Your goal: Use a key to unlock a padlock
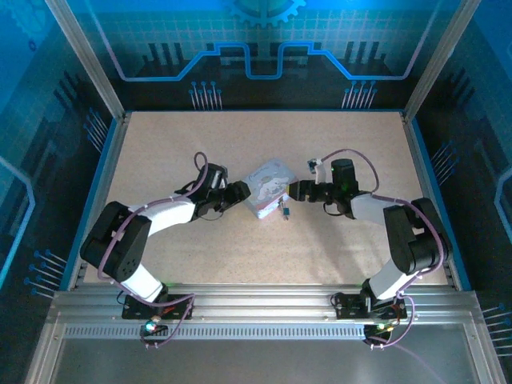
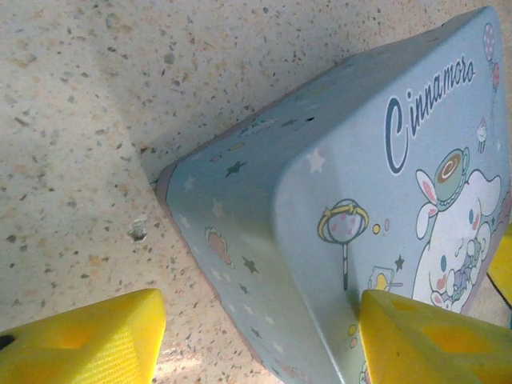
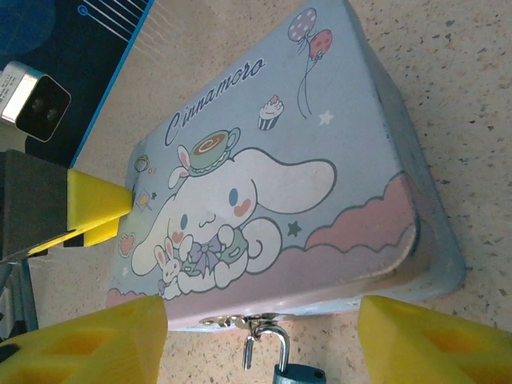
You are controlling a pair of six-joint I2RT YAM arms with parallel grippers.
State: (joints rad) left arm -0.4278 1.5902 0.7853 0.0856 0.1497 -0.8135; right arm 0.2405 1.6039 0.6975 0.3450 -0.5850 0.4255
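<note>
The padlock (image 3: 296, 373) hung from the Cinnamoroll tin's (image 3: 320, 144) hasp (image 3: 238, 322) between the right gripper's (image 3: 260, 336) spread fingers. The left gripper's (image 2: 260, 320) fingers straddled the tin's corner, apart. Unclamped, the tin could slide away.

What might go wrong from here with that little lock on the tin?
The padlock is tiny between the wide-open fingers of the right end effector; closing slightly off may knock it aside. The left end effector merely straddles a corner of the tin, so the tin might pivot when pushed.
</note>
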